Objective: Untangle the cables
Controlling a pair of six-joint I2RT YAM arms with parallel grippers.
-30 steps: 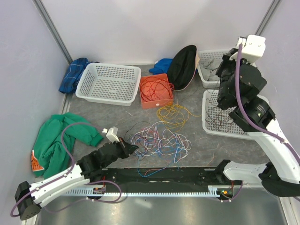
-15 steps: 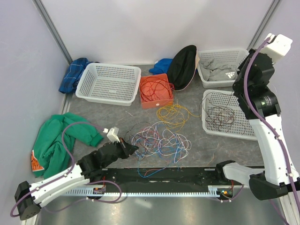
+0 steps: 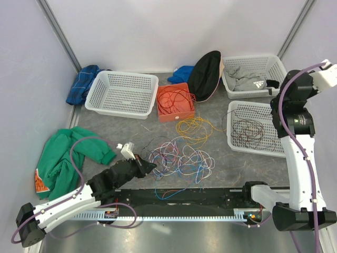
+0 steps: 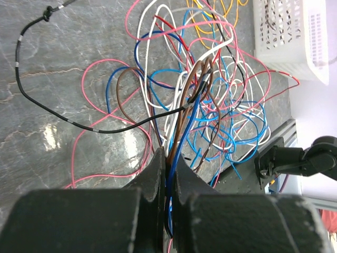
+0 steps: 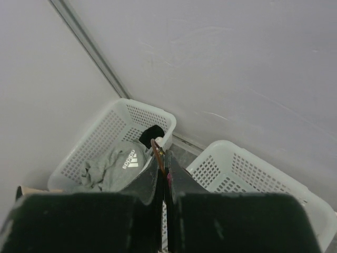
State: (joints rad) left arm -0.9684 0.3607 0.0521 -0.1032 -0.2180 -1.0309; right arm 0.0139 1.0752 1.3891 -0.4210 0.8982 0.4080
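A tangle of thin cables (image 3: 179,158), blue, pink, white, red and brown, lies on the grey table in front of the arms. My left gripper (image 3: 150,166) sits at the tangle's left edge, shut on a bundle of blue and brown cables (image 4: 181,121) that run between its fingers (image 4: 156,174). A loose yellow cable (image 3: 195,126) lies behind the tangle. Orange cables fill an orange box (image 3: 175,101), and dark cables (image 3: 246,129) lie in a white basket. My right gripper (image 3: 305,83) is raised at the far right, shut on a short loop of brown cable (image 5: 157,150).
A large white basket (image 3: 122,94) stands at the back left, and another basket (image 3: 250,76) with a grey garment at the back right. A green cloth (image 3: 66,155), a blue cloth (image 3: 81,84) and a black cap (image 3: 205,74) lie around. A black rail (image 3: 184,197) runs along the front.
The right arm has swung down and to the right, away from above the baskets toward the right wall. The left arm and the tangle have stayed where they were.
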